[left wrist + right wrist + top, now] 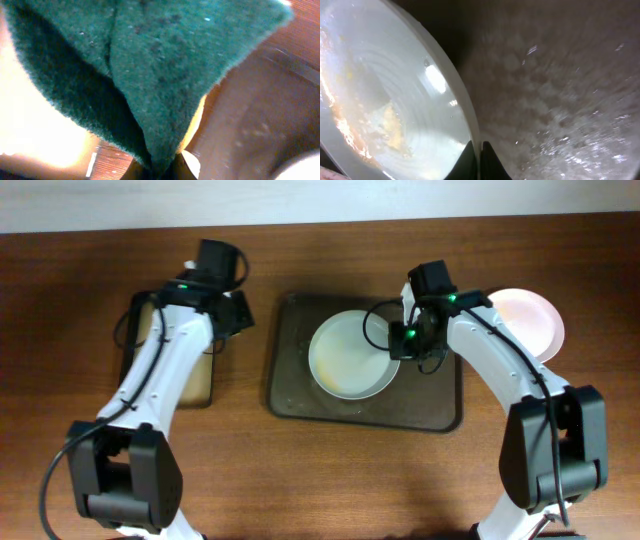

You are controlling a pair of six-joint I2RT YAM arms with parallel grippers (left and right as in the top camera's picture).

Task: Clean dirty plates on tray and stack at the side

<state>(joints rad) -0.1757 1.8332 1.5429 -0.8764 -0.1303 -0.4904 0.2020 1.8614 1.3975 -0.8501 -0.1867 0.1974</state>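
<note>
Overhead, my right gripper (395,343) pinches the smeared round white plate (345,360) on the dark brown rectangular tray (300,396); my left gripper (162,170), clamping a green scouring pad (150,65), likely puts it down next.

pincer (479,152): my two tips pinch the plate's rim
plate (395,100): left of me, white, yellow smears inside
tray (560,90): right of me, dark, speckled

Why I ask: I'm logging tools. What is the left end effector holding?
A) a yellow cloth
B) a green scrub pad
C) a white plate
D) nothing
B: the left wrist view shows a green scrub pad pinched in the left end effector.
</note>
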